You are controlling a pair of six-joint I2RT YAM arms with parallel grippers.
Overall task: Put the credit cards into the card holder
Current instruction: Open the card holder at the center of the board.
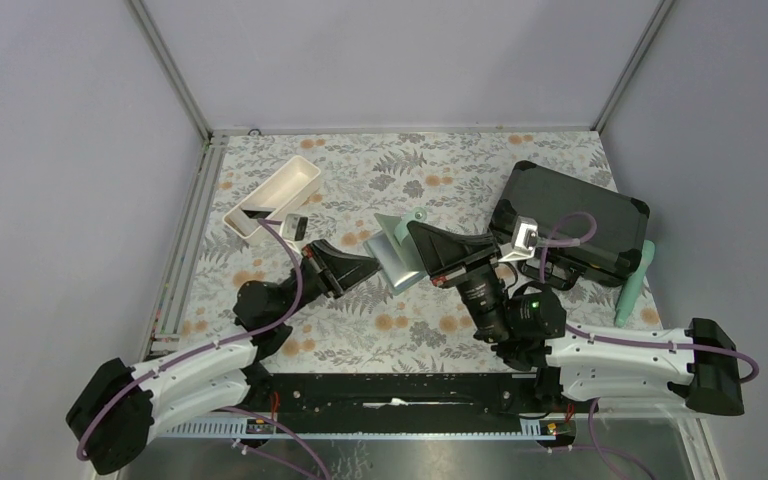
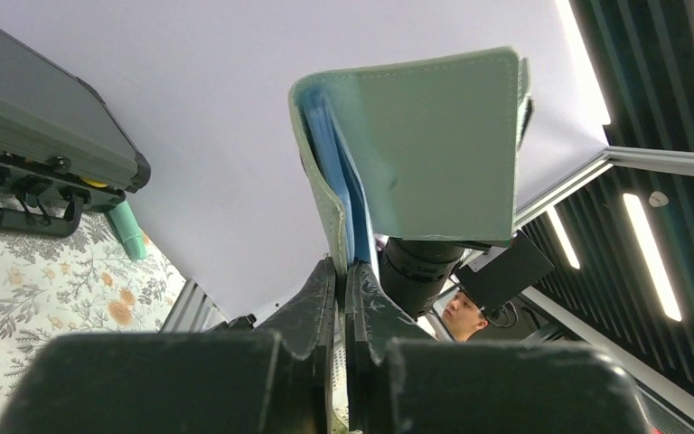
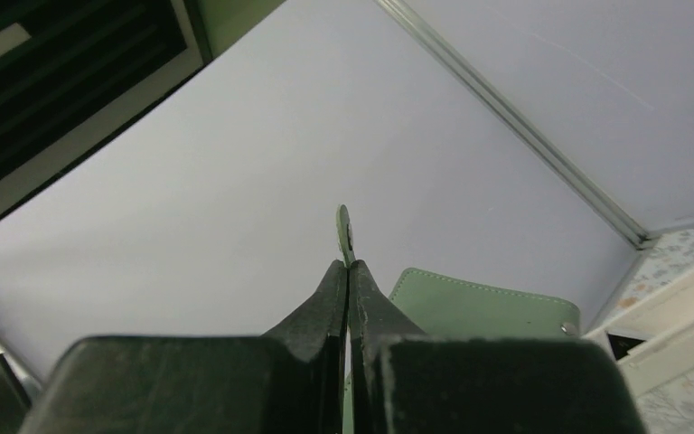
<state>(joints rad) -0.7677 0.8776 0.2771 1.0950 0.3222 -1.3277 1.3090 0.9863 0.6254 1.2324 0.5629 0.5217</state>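
Note:
The sage-green card holder (image 1: pixel 397 256) is held up off the table between both grippers. My left gripper (image 1: pixel 372 266) is shut on the lower edge of one cover. In the left wrist view the card holder (image 2: pixel 438 145) stands partly open above the left gripper (image 2: pixel 344 268), showing pale blue pockets (image 2: pixel 336 176). My right gripper (image 1: pixel 413 233) is shut on the holder's thin green flap (image 3: pixel 344 231); the other cover (image 3: pixel 483 306) shows behind the right gripper (image 3: pixel 348 268). One small dark credit card (image 1: pixel 295 225) lies in the white tray.
A white oblong tray (image 1: pixel 282 190) sits at the back left. A large black hard case (image 1: pixel 572 220) lies at the right, with a teal pen-like thing (image 1: pixel 636 285) beside it. The metal frame rail (image 1: pixel 188 240) runs along the left edge.

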